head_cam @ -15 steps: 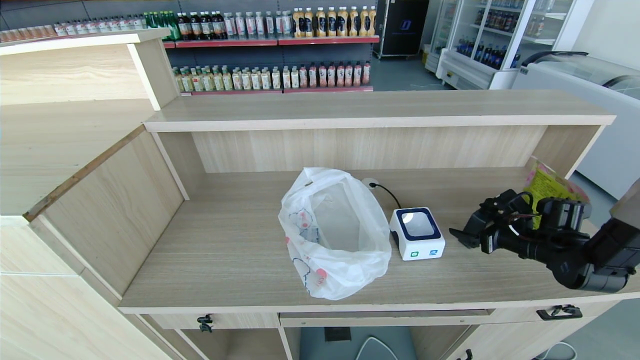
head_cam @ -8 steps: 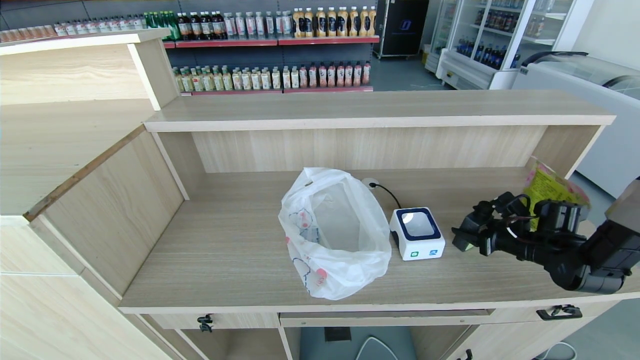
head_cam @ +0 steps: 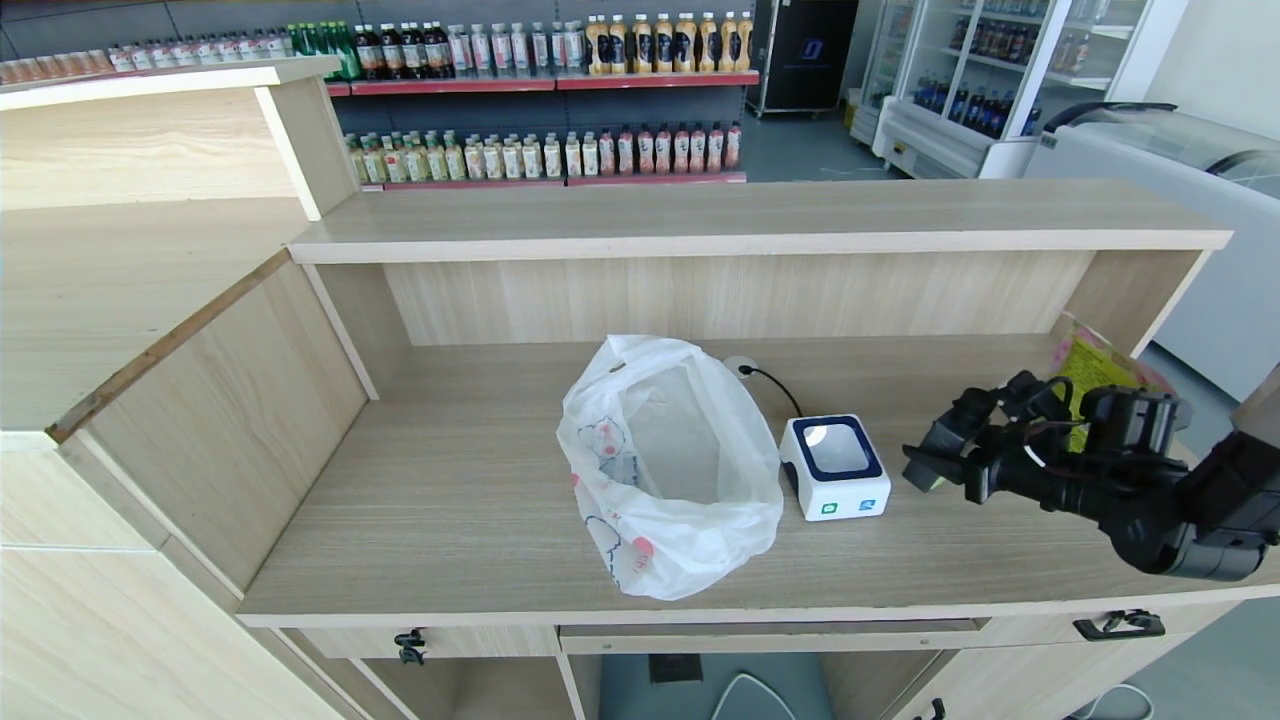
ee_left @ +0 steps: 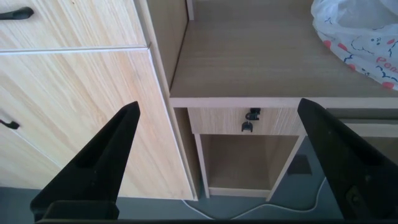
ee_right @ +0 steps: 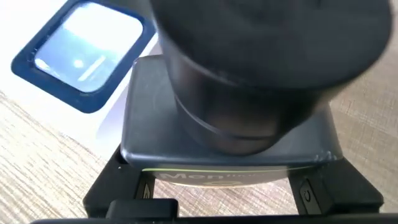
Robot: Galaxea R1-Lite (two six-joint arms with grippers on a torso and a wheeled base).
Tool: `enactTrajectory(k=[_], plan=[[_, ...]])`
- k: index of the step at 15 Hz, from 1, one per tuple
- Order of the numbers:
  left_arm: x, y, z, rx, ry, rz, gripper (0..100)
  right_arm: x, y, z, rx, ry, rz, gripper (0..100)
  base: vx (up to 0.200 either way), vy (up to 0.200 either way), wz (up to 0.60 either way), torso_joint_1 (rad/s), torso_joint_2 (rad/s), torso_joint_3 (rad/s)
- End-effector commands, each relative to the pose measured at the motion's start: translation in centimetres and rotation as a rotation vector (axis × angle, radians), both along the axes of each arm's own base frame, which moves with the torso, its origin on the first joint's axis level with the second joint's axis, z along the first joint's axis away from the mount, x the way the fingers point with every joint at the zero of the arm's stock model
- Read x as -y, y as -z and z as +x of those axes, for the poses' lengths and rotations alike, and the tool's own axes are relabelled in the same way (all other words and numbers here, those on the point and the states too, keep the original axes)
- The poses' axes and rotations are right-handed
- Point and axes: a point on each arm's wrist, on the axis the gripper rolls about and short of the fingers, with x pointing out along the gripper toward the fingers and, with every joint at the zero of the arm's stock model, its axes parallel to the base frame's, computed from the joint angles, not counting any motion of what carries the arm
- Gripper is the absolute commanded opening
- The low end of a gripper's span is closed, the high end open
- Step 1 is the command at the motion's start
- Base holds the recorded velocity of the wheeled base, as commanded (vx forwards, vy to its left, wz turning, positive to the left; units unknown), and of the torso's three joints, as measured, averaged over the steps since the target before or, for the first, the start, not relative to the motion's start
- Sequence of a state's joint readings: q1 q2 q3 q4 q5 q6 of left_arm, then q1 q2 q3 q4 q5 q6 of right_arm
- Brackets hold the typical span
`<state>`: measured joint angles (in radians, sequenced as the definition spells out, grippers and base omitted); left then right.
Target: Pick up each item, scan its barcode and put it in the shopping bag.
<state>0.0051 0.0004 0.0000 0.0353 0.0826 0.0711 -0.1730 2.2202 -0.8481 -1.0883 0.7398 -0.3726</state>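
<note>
My right gripper [head_cam: 928,466] hovers just above the counter, right of the white scanner [head_cam: 835,465], shut on a dark grey bottle [head_cam: 934,478] with a black cap. In the right wrist view the bottle [ee_right: 230,118] lies between the fingers of that gripper [ee_right: 230,180], close to the scanner's blue-framed window [ee_right: 81,53]. The white shopping bag [head_cam: 670,460] stands open left of the scanner. My left gripper [ee_left: 217,109] hangs open and holds nothing, low in front of the counter's front edge, with the bag [ee_left: 367,37] in the distance.
A yellow-green snack packet [head_cam: 1090,370] leans in the counter's [head_cam: 450,500] back right corner behind my right arm. The scanner's black cable [head_cam: 775,385] runs to the back wall. Raised wooden walls close the counter at the back and left. Drawers [ee_left: 249,118] sit below.
My right gripper has risen slightly and shifted a little toward the back; the bottle's pale label now shows under its fingers. Bag and scanner have not moved.
</note>
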Motion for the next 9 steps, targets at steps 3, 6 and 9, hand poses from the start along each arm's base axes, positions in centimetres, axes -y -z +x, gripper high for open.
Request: enactTrajectory(k=[3, 6, 9], plan=[[0.0, 0.0, 0.0, 0.001, 0.000, 0.000, 100, -2.8, -10.9, -5.4, 0.260, -0.194, -0.009, 0, 0.000, 0.000, 0.00, 0.000, 0.00, 0.000], [0.0, 0.0, 0.0, 0.000, 0.000, 0.001, 100, -7.2, -18.0, -10.6, 0.542, -0.454, -0.046, 0, 0.000, 0.000, 0.00, 0.000, 0.00, 0.000], [0.0, 0.0, 0.0, 0.001, 0.000, 0.000, 100, -11.1, -20.6, -13.2, 0.757, -0.628, -0.072, 0, 0.000, 0.000, 0.00, 0.000, 0.00, 0.000]])
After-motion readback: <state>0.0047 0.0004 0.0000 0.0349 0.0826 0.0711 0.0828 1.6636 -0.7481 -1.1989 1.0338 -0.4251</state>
